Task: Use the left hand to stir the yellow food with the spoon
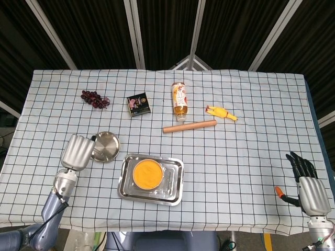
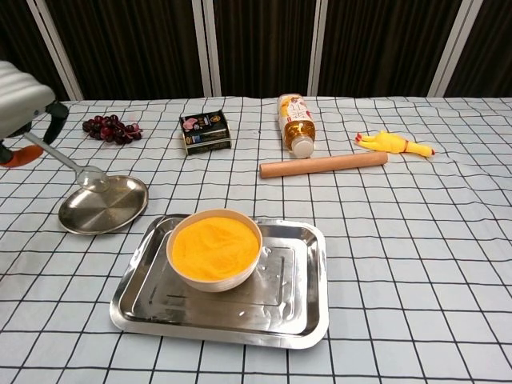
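Filling a white bowl [image 2: 214, 258] almost to the brim, the yellow food [image 2: 214, 247] is a smooth, even, bright orange-yellow mound with no mark in its surface; the bowl stands in the left half of a shallow metal tray [image 2: 308, 298] at the near middle of the tabletop [image 1: 251, 157]. Left of it and lifted clear of the checked cloth, the spoon [image 2: 80, 169] is a slim metal one with a small round head, tilted so the head hangs low over the far-left edge of a round steel plate [image 2: 112, 210] that lies just beyond the tray's far left corner. Its handle runs up and left into the left hand [image 1: 78, 152], whose fingers [image 2: 56, 120] are curled around the handle and pinching it; from the head view only the pale ribbed back of that hand shows. Far off at the near right edge, the right hand [image 1: 309, 187] rests with its dark fingers [image 1: 300, 164] spread apart and holding nothing. Across the far side of the tabletop, from left to right, lie a bunch of dark grapes [image 1: 95, 98], a small black box [image 1: 138, 104], a bottle [image 1: 179, 101] on its side with amber liquid, and a yellow rubber chicken [image 1: 222, 113]; a wooden rolling pin [image 1: 189, 126] lies nearer, between the bottle and the tray.
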`<state>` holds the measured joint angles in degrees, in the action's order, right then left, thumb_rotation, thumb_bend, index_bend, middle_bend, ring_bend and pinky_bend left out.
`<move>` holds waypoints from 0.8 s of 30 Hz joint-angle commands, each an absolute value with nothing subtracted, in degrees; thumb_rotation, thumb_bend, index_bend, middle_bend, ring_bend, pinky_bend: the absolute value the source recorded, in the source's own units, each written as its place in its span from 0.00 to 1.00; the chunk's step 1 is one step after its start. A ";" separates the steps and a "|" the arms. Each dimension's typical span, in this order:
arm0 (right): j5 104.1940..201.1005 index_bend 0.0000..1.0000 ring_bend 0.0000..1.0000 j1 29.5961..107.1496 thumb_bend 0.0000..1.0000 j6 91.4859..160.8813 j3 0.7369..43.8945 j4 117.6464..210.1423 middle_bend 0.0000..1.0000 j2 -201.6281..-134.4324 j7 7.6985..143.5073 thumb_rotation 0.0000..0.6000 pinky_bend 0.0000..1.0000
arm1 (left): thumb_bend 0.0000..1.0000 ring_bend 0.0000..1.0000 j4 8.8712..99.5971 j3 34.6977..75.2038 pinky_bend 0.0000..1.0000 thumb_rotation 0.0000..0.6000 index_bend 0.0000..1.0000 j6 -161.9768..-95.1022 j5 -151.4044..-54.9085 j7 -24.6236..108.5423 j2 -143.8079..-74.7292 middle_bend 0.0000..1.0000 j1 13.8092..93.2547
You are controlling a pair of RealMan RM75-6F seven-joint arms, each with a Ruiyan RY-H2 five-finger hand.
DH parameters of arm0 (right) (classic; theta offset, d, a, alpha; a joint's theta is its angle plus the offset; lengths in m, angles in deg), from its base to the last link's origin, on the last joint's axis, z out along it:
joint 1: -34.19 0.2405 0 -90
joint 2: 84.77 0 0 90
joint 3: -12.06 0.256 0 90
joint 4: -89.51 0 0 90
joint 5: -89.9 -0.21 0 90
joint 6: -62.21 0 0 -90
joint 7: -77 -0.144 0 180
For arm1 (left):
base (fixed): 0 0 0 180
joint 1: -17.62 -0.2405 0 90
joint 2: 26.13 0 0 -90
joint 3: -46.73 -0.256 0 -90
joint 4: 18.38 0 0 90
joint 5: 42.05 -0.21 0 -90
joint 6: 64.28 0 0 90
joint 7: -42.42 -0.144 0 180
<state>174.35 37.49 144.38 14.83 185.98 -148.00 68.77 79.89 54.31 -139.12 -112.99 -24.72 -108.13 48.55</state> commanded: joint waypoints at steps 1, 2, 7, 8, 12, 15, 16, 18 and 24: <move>174.28 0.00 0.00 37.52 0.34 144.30 14.84 186.04 0.00 -147.96 68.72 1.00 0.00 | 0.62 1.00 80.24 55.15 1.00 1.00 0.78 -137.19 -114.73 -31.20 -109.37 1.00 52.57; 174.25 0.00 0.00 37.52 0.34 144.26 14.84 186.07 0.00 -147.94 68.68 1.00 0.00 | 0.62 1.00 80.20 55.20 1.00 1.00 0.78 -136.64 -114.77 -32.73 -109.91 1.00 53.40; 174.14 0.00 0.00 37.58 0.34 144.07 14.86 186.12 0.00 -147.82 68.32 1.00 0.00 | 0.62 1.00 78.55 54.29 1.00 1.00 0.78 -134.29 -116.83 -40.24 -111.73 1.00 57.01; 174.12 0.00 0.00 37.60 0.34 144.03 14.88 186.12 0.00 -147.80 68.26 1.00 0.00 | 0.62 1.00 78.30 54.10 1.00 1.00 0.78 -133.67 -116.88 -41.58 -112.14 1.00 57.67; 174.11 0.00 0.00 37.67 0.34 143.86 14.88 186.16 0.00 -147.72 68.07 1.00 0.00 | 0.62 1.00 76.81 53.25 1.00 1.00 0.78 -131.14 -117.73 -45.80 -113.72 1.00 60.25; 174.13 0.00 0.00 37.68 0.34 143.86 14.87 186.17 0.00 -147.70 67.92 1.00 0.00 | 0.62 1.00 75.48 52.20 1.00 1.00 0.78 -129.26 -118.40 -47.94 -115.01 1.00 61.81; 174.14 0.00 0.00 37.68 0.34 143.85 14.87 186.17 0.00 -147.68 67.88 1.00 0.00 | 0.62 1.00 75.21 51.93 1.00 1.00 0.78 -128.87 -118.59 -48.31 -115.30 1.00 62.11; 174.12 0.00 0.00 37.70 0.34 143.78 14.87 186.20 0.00 -147.63 67.71 1.00 0.00 | 0.62 1.00 74.45 51.37 1.00 1.00 0.78 -128.16 -119.08 -48.88 -116.22 1.00 62.78; 174.09 0.00 0.00 37.75 0.34 143.61 14.83 186.32 0.00 -147.53 67.44 1.00 0.00 | 0.62 1.00 72.09 50.30 1.00 1.00 0.78 -126.62 -120.59 -50.98 -118.14 1.00 64.60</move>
<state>174.10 37.75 143.61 14.84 186.31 -147.53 67.45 72.57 50.61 -127.05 -120.20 -50.41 -117.78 64.14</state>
